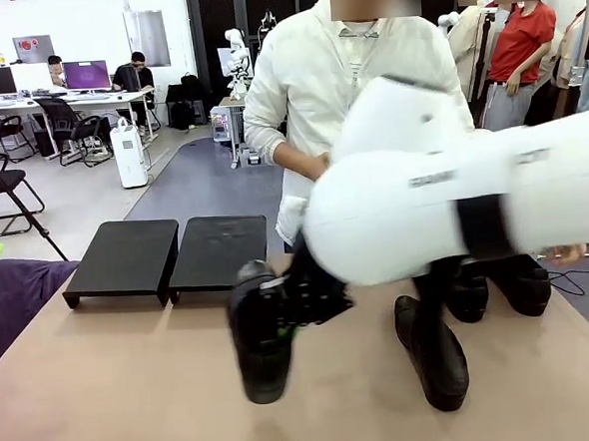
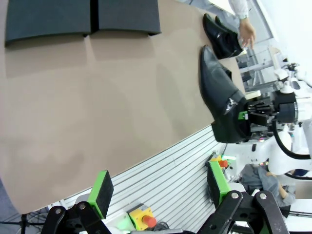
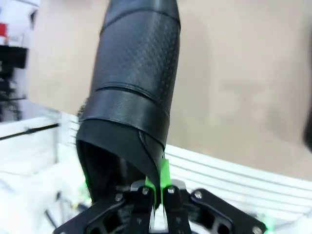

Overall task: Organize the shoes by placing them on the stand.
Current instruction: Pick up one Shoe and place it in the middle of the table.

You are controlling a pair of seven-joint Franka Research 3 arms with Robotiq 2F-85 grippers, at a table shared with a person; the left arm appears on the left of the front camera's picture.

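Currently the right gripper pinches only the thin collar of a black dress shoe hanging over the table, short of the stand, so it may swing loose; the left gripper gapes empty.

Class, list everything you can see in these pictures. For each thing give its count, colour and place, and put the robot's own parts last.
shoes: four, black; one lying on the table right of centre, two at the far right partly behind the right arm, plus the held shoe over the table's middle
stand platforms: two, black, side by side at the table's far left
table: one, tan
people: several; one in a white shirt, far side, others around the room
left end effector: one, black with green pads, open, above the table
right end effector: one, black with green pads, shut on the held shoe's rim
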